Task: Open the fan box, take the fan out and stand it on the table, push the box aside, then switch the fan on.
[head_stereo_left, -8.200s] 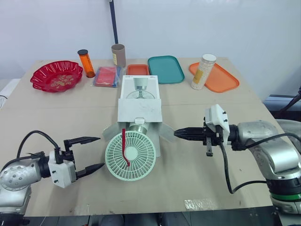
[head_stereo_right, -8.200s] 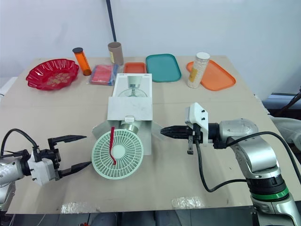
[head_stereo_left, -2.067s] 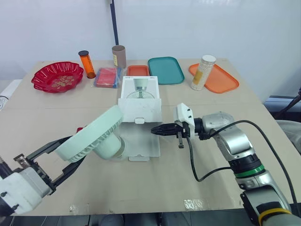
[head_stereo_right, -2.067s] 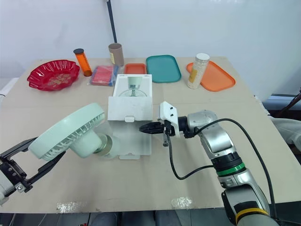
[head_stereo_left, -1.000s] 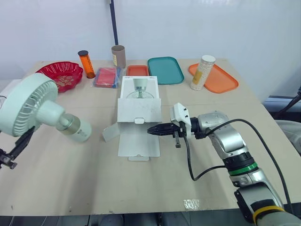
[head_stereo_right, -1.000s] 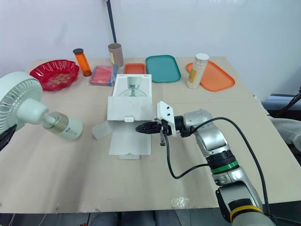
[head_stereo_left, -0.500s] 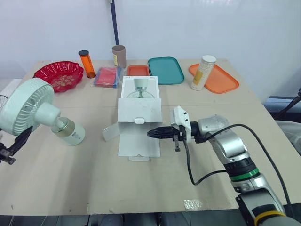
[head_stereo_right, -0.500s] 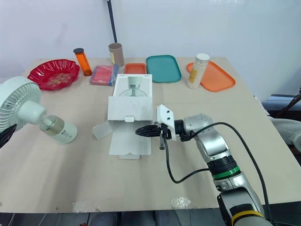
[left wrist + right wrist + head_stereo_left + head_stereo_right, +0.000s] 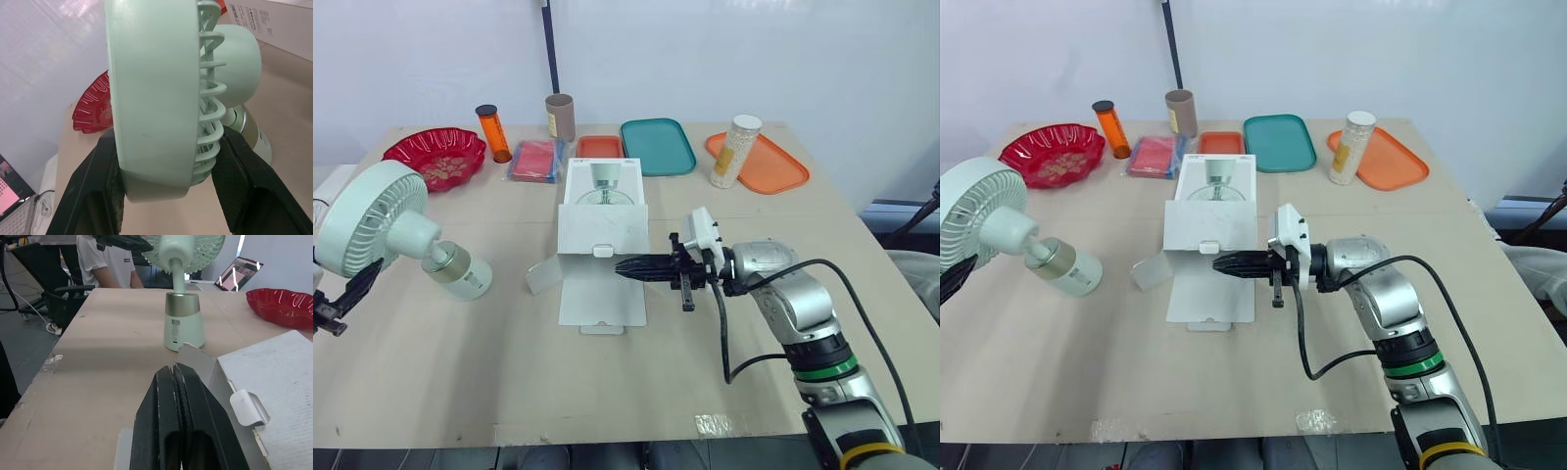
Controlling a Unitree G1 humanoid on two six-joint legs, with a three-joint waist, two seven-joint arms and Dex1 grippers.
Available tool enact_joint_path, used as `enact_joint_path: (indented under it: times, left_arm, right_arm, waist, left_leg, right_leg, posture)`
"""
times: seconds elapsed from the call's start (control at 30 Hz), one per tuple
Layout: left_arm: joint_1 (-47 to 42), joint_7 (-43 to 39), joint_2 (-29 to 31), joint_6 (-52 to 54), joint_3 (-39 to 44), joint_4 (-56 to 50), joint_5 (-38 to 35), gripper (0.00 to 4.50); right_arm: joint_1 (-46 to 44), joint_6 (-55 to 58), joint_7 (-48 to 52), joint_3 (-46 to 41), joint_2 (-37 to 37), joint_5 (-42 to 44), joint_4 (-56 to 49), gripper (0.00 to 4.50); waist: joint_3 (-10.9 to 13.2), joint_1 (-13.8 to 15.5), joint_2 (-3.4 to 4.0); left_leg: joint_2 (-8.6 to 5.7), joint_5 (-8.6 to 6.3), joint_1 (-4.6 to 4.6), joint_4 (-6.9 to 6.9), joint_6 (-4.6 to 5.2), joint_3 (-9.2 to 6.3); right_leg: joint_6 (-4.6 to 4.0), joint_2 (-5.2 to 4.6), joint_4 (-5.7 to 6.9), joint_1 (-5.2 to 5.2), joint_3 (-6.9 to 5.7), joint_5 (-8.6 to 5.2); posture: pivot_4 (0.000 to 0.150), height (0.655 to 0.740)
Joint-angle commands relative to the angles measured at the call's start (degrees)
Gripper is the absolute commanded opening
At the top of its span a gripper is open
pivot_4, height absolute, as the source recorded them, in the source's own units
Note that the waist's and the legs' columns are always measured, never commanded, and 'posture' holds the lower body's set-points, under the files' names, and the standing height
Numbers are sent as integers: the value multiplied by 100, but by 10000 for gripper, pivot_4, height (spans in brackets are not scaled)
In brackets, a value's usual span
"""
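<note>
— Where is the fan (image 9: 382, 220)?
— On the table's (image 9: 636, 382) left part, base down, just left of the open box (image 9: 603, 235). The left wrist view shows the left end effector (image 9: 168, 139) clamped on its head.
— And the right arm?
— It reaches level over the box with the right end effector (image 9: 173, 369) pressed together. Its wrist view shows a person (image 9: 105, 259) beyond the fan.

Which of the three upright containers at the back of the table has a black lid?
The orange bottle beside the red bowl. The brown tube shows no black lid, and the jar at the orange tray has a white one.
</note>
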Motion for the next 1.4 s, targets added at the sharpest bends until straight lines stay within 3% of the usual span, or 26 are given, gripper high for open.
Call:
enact_joint_path:
  times: [0.03, 0.9, 0.93, 1.13, 1.4]
  left_arm:
    - [18, 42, -28, 177, -40, -102, -20, 19418]
    - [-1352, 840, -133, 1960, -1360, -125, -843, 19418]
    - [-1358, 842, -139, 1989, -1365, -151, -849, 27414]
    - [-1470, 958, -169, 2101, -1401, -165, -875, 44432]
    - [-1586, 1060, -241, 2066, -1386, -95, -884, 44432]
  right_arm:
    - [-124, 27, -99, -231, 84, 251, -250, 0]
    - [37, 214, -580, -329, 3, 371, -525, 0]
    - [46, 214, -584, -326, -11, 366, -535, 0]
    - [73, 201, -603, -301, -46, 341, -536, 0]
    - [59, 152, -555, -258, -63, 297, -488, 0]
  waist:
    - [0, 0, 0]
    - [-44, 57, 80]
    - [-44, 60, 80]
    - [-25, 23, 40]
    - [-22, 19, 36]
  left_leg:
    - [0, 0, 0, 0, 0, 0]
    - [-17, 1, 49, -1, -1, -10]
    - [-18, 2, 51, -1, -1, -10]
    - [-11, 1, 41, -4, -2, -13]
    - [-12, -1, 11, -5, -3, -11]
  right_leg:
    - [0, 0, 0, 0, 0, 0]
    - [25, -9, 2, 64, 2, -24]
    - [27, -11, 2, 67, 2, -26]
    - [18, -6, 2, 53, 0, -27]
    - [15, -8, 2, 19, 1, -25]
  posture:
    - [1500, 7400]
    - [1500, 7400]
    - [1500, 7400]
    - [1500, 7400]
    - [1500, 7400]
